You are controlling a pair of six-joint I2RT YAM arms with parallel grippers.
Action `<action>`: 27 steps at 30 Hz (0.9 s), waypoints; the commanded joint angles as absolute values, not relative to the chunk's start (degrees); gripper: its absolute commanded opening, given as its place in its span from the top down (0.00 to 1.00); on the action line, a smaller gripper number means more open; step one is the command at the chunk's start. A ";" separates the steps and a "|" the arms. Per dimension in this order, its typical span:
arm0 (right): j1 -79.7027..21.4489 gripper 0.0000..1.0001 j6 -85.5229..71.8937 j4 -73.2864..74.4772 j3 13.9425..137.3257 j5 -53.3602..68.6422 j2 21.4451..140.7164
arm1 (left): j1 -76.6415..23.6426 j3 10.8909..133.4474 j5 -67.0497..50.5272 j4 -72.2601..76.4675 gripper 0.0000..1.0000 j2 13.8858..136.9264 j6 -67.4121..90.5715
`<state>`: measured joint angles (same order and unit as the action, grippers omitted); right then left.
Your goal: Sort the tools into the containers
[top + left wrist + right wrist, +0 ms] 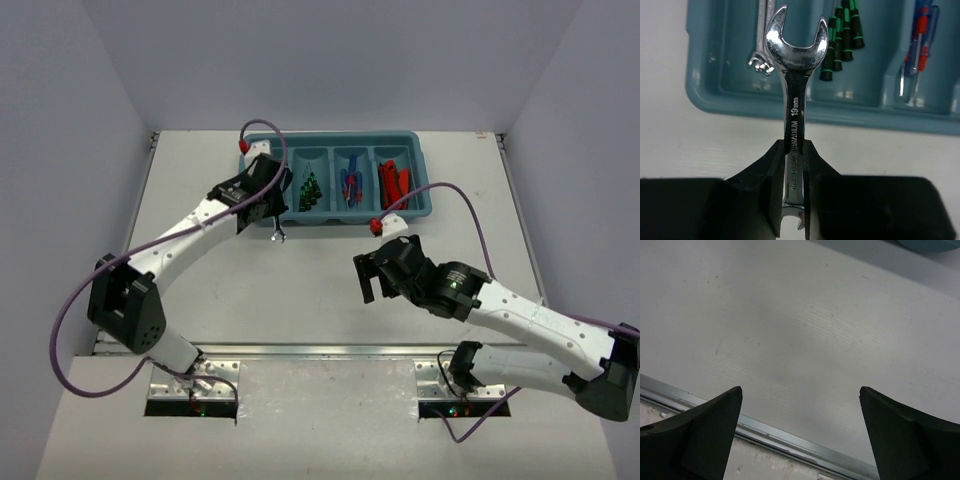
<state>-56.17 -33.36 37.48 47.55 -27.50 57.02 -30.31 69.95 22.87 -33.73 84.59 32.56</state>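
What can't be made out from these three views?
Top view: tray leftmost compartment covered by left arm; tools too small to count.
Left wrist: wrench lower end hidden by fingers; tray's right side cropped by frame edge.
Right wrist: only a tray corner, at top edge.

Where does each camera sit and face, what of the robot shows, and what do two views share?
Top external: above and behind, looking down on the table; left arm, right arm, bases nearest.
Left wrist: faces the tray past the left gripper, shut on the wrench.
Right wrist: angled down at the table past the open right gripper.
Shared: top and left wrist both show tray, wrench.
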 commanded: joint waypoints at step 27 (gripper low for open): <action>-51.13 0.01 -28.38 38.76 50.79 -22.16 52.19 | -17.67 99.27 18.16 -34.37 0.00 90.59 18.88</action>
<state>-51.45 -27.26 35.81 46.01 -18.33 54.97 -17.03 101.65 17.58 -35.56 112.57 12.12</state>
